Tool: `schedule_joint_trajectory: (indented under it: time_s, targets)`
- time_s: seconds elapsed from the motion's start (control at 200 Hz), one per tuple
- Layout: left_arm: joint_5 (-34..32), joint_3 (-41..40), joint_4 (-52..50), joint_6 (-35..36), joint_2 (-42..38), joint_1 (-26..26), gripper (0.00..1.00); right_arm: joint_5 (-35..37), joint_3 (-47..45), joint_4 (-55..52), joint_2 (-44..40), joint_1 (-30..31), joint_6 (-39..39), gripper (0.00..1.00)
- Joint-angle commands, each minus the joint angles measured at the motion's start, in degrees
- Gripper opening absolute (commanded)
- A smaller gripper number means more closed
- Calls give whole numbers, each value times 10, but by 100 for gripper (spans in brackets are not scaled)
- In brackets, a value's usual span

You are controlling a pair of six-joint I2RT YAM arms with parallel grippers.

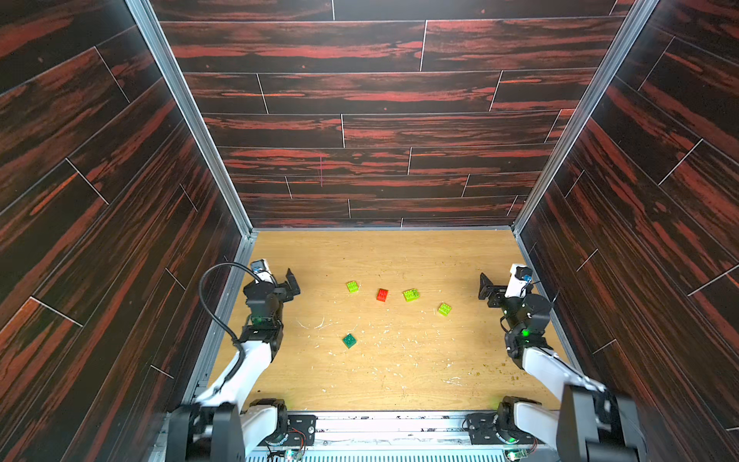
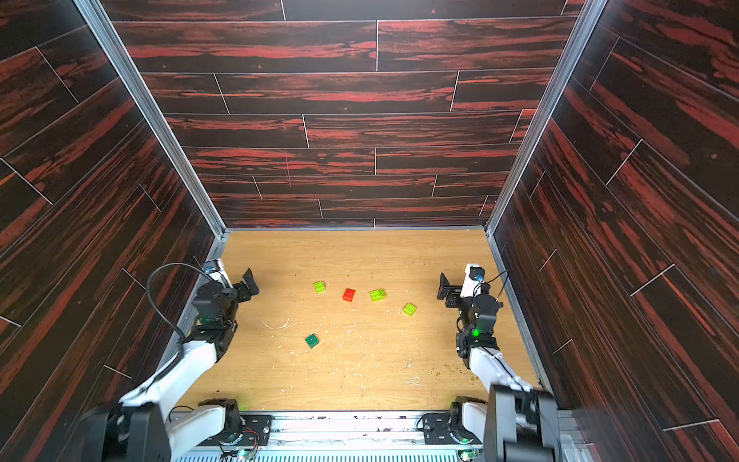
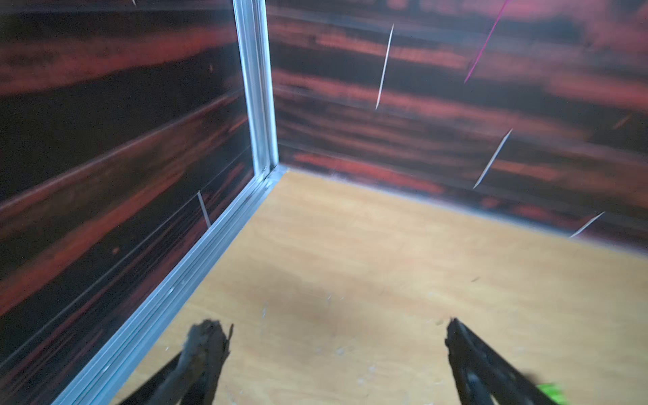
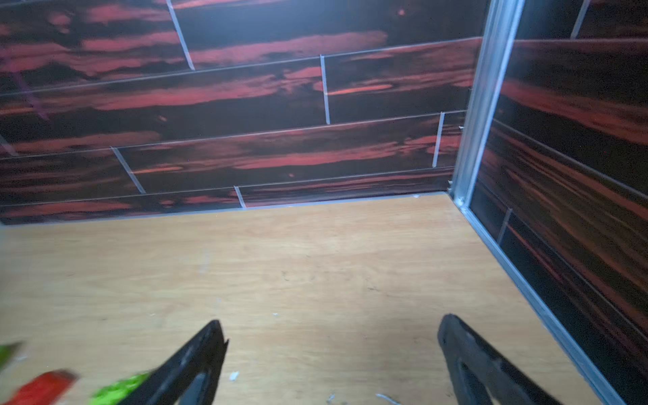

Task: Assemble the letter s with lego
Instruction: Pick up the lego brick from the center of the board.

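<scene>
Several lego bricks lie apart on the wooden floor in both top views: three lime green [image 1: 352,286] [image 1: 411,295] [image 1: 444,309], one red [image 1: 382,295] and one dark green [image 1: 349,340], nearer the front. None touches another, and the letter s is out of view. My left gripper [image 1: 292,282] [image 3: 331,326] is open by the left wall, left of the bricks. My right gripper [image 1: 486,288] [image 4: 332,324] is open by the right wall. Nothing is between either pair of fingers. In the right wrist view the red brick [image 4: 42,387] and a lime brick [image 4: 119,389] show blurred.
Dark red-streaked walls [image 1: 380,120] with metal corner rails close in the floor [image 1: 400,380] on three sides. White crumbs are scattered over the floor's front half. The arm bases stand on a metal rail [image 1: 392,424] along the front edge.
</scene>
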Motion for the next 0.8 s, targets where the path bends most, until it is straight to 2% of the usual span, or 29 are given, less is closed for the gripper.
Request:
schedule_joint_trajectory:
  time_s: [0.0,0.2,0.426,0.661,0.797]
  targets:
    - [55,20,-135,-67,-41,-3,100,-19,48,-182,-31,25,41,96]
    - [128,41,-217,-119,-61,-45,100,11,124,-331,-43,119,96,96]
    - [226,43,-234,-167,-40,-60,100,82,198,-439,-1,239,222,95]
    - [287,53,-247,-160,-21,-60,100,138,281,-493,100,366,353,93]
    - [318,69,-256,-148,-7,-60,100,157,350,-518,184,417,406,93]
